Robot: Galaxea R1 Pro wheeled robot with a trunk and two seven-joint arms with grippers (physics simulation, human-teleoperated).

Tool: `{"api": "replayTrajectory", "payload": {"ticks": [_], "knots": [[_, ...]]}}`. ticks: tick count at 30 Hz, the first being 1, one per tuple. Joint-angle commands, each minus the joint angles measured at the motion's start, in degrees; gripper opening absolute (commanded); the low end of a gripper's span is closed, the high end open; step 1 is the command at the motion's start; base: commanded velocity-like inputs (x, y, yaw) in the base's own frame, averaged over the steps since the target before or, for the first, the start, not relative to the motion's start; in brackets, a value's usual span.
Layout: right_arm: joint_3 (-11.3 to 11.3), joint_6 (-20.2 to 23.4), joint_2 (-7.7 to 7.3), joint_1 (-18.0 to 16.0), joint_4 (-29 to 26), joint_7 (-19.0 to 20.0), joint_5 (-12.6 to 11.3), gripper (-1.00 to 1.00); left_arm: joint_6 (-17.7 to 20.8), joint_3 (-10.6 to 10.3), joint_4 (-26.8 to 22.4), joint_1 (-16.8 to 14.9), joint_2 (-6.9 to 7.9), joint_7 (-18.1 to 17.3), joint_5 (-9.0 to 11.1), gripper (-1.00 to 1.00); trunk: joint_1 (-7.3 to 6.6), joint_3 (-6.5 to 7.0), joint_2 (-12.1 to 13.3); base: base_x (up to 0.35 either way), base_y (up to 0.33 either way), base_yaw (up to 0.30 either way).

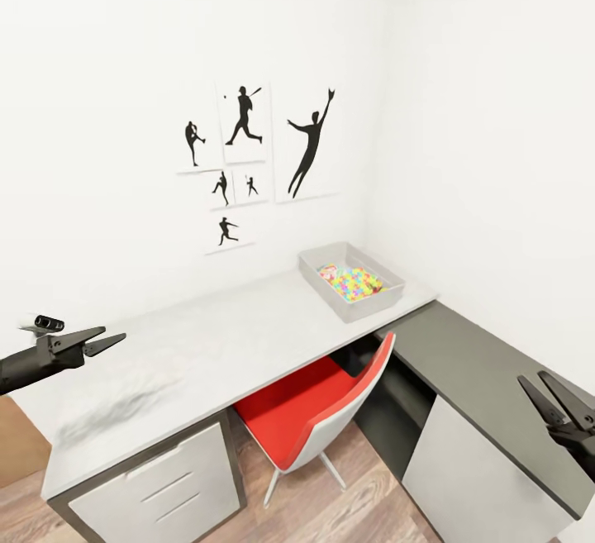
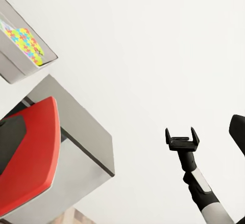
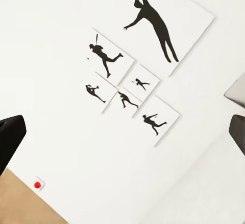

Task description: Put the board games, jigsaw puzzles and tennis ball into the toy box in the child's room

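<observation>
The white desk [image 1: 248,320] carries the toy box [image 1: 351,280] at its far corner (a colourful puzzle inside); both claws, left [image 1: 97,342] and right [image 1: 552,398], hang open and empty, so other toys remain.

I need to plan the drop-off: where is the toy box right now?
In the head view, the toy box sits at the desk's far right end, near the room corner, beyond the red chair.

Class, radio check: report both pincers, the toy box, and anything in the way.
Left pincer open, empty, over the desk. Right pincer open, empty, over the dark side desk. Toy box at the corner, colourful pieces inside. Red chair tucked under the desk.
</observation>
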Motion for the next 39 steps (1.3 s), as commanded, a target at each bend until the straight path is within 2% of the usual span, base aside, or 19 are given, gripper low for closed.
{"api": "replayTrajectory", "payload": {"ticks": [1,14,25,39], "knots": [[0.0,0.3,0.0,-0.1,0.0,0.0,-0.2,1.0,0.6,0.0,0.0,0.0,0.02,-0.2,0.0,1.0,0.04,-0.03,-0.1,-0.005,0.009,0.0],[0.0,0.3,-0.4,-0.1,0.8,-0.2,-0.1,1.0,0.6,-0.1,0.0,0.0,-0.07,-0.2,0.0,1.0,0.04,0.67,-0.1,-0.001,0.001,-0.014],[0.2,0.3,-0.19,-0.1,0.8,-0.5,-0.2,1.0,0.6,0.0,0.0,0.0,-0.03,-0.2,0.0,1.0,0.04,0.92,-0.1,-0.06,0.095,-0.258],[0.6,0.2,0.07,-0.1,0.8,-0.7,-0.2,1.0,0.6,0.2,0.0,0.0,0.1,-0.2,0.0,1.0,0.04,1.38,-0.1,-0.222,0.176,-0.278]]}}
